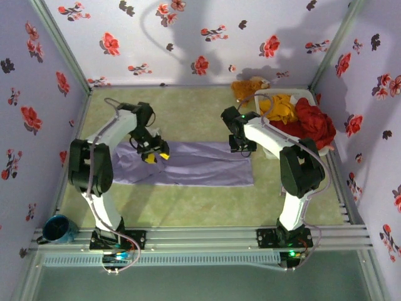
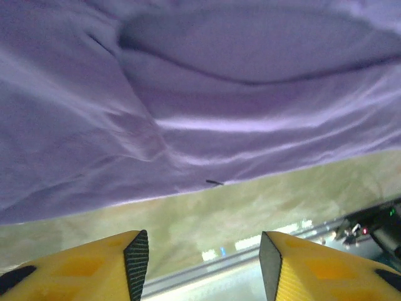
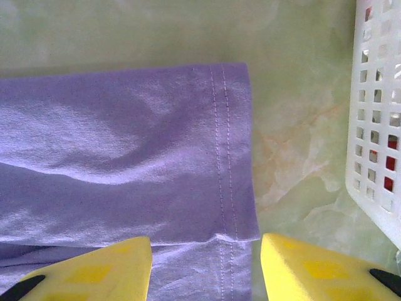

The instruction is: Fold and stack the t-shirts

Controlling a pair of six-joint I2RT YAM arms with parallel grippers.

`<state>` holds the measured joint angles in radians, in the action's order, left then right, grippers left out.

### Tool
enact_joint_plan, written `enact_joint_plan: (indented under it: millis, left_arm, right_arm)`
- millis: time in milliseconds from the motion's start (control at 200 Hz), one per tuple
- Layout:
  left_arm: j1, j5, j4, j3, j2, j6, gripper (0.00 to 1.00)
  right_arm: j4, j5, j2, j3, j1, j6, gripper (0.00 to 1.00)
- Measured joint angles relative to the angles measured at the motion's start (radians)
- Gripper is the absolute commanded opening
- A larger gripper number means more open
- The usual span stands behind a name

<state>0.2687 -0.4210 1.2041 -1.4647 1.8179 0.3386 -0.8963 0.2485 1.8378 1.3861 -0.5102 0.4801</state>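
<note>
three t-shirts in all. one purple t-shirt (image 1: 194, 166) lies flat on the green table (image 1: 188, 204) between the two arms, folded into a long band running left to right. one red t-shirt (image 1: 316, 122) and one orange-yellow t-shirt (image 1: 282, 108) sit bunched in the single white basket (image 1: 262, 99) at the far right. one brown plush toy (image 1: 247, 86) just behind the basket, one blue mug (image 1: 57, 229) at the near left corner.

purple t-shirt (image 3: 125, 157) has a double-stitched hem at its right end, layers stacked there, soft creases. from the left wrist the cloth (image 2: 188, 94) is wrinkled with one deep curved fold, its edge lying on the table.

two grippers. left gripper (image 1: 153, 153) is low over the shirt's left part, its yellow fingers (image 2: 119, 269) spread apart, nothing between them. right gripper (image 1: 241, 145) is over the hem corner, fingers (image 3: 106, 269) also spread and empty, basket (image 3: 376, 125) just beside it.
</note>
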Motion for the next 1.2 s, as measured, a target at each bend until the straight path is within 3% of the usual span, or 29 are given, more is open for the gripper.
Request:
enact_joint_plan:
  millis: [165, 295, 425, 575, 735, 990, 1200]
  left_arm:
    - [-0.127, 0.074, -0.101, 0.077, -0.058, 0.061, 0.39]
    - [-0.238, 0.079, -0.220, 0.237, -0.092, 0.143, 0.18]
    - [-0.248, 0.116, -0.256, 0.283, -0.084, 0.180, 0.00]
    - [-0.214, 0.148, -0.312, 0.306, -0.084, 0.200, 0.00]
    - [-0.217, 0.173, -0.359, 0.368, -0.064, 0.211, 0.00]
    - [-0.218, 0.205, -0.404, 0.396, -0.036, 0.214, 0.00]
    - [-0.218, 0.204, -0.342, 0.298, 0.043, 0.213, 0.00]
  right_arm:
    - [0.016, -0.056, -0.005, -0.002, -0.004, 0.003, 0.50]
    - [0.034, -0.130, -0.005, -0.003, -0.021, 0.006, 0.50]
    - [0.054, -0.209, -0.005, -0.003, -0.040, 0.025, 0.40]
    - [0.073, -0.248, 0.001, -0.008, -0.048, 0.050, 0.17]
    - [0.083, -0.248, 0.044, -0.009, -0.038, 0.057, 0.00]
    - [0.054, -0.196, 0.202, 0.080, -0.013, 0.051, 0.00]
    - [0.046, -0.189, 0.214, 0.078, 0.003, 0.052, 0.00]
